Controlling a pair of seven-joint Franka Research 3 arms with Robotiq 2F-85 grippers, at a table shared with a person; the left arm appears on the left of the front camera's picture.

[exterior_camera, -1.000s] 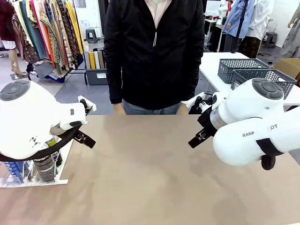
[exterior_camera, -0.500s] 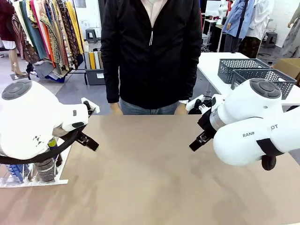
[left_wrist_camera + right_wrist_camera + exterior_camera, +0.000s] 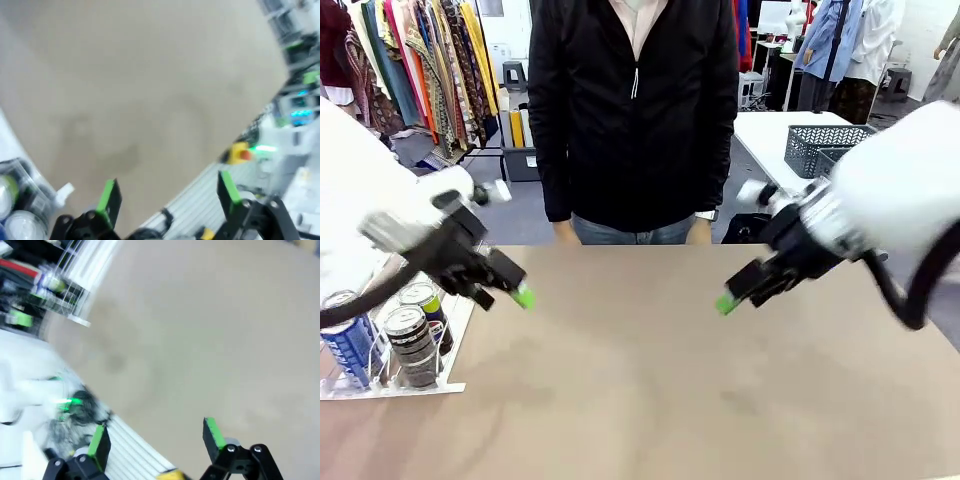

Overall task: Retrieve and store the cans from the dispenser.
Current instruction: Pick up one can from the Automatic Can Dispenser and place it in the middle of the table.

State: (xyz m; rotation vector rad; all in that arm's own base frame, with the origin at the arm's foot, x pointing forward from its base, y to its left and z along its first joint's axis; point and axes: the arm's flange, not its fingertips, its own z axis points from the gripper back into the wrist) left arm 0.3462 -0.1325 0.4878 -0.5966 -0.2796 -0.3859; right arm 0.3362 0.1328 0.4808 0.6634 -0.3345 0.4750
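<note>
Blue and dark cans [image 3: 412, 345]: upright in dispenser [image 3: 390, 390] lanes at table's [image 3: 640, 400] left edge.
Left gripper [image 3: 166, 191]: spread wide, holding nothing, over table just right of cans.
Right gripper [image 3: 156, 436]: spread wide, holding nothing, over table's right half.

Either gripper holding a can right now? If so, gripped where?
Nothing is held. The left gripper and right gripper both stand open and empty above the table; the cans sit in the dispenser.
</note>
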